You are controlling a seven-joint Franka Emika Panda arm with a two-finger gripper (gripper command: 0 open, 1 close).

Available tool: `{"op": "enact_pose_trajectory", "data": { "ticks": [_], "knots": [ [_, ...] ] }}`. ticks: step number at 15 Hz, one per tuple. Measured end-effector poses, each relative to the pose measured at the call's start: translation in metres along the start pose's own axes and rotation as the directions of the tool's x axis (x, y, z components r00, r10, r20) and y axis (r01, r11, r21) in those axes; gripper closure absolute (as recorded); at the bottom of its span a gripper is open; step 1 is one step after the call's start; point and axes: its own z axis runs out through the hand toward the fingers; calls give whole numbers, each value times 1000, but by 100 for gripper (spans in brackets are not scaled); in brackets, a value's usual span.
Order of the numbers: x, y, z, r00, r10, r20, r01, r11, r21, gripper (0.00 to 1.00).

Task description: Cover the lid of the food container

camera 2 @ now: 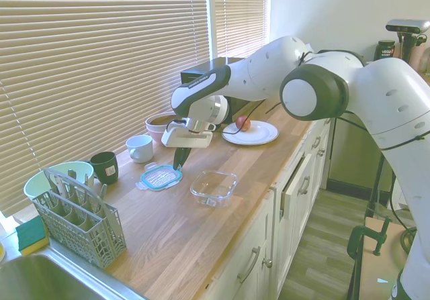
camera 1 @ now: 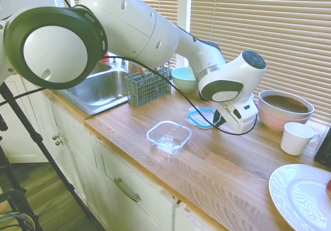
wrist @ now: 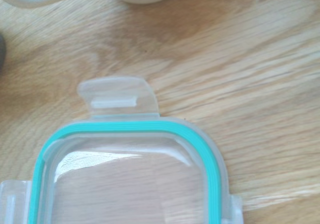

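- Beside the container (camera 1: pixel 169 137), toward the blinds, lies the lid (camera 2: pixel 160 176), flat on the wood and apart from the dish.
- Gripper (camera 2: pixel 180 158) hangs over the lid's edge on the container's side, fingers looking pinched close together with that edge between them, though the view is small.
- Wrist view shows the lid (wrist: pixel 135 174) close up: clear panel, teal rim, a snap tab (wrist: pixel 117 96) poking out.
- Handling call: thin plastic, light, probably a bit flexible, and lying flush on the counter, so there's little edge to get under.
- Best hold, I'd say, is the raised rim on one side; a tab is hinged and may fold.
- Container is clear glass, so it's hard, slick, and likely to skid if the lid gets pushed against it sideways.
- Mug (camera 2: pixel 140 147) and bowls (camera 2: pixel 160 124) sit beyond the lid, well apart from the container.
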Motion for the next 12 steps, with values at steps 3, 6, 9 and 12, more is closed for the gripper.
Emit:
{"op": "enact_pose_trajectory", "data": {
  "ticks": [3,6,9,12],
  "knots": [
    [0,1,-2,1000,-3,-8,3,1000,7,100],
    [5,12,-11,999,-2,-48,2,1000,9,100],
    [9,26,-47,996,2,-88,-1,1000,9,100],
    [1,34,-89,993,-7,-122,8,1000,11,100]
  ]
}}
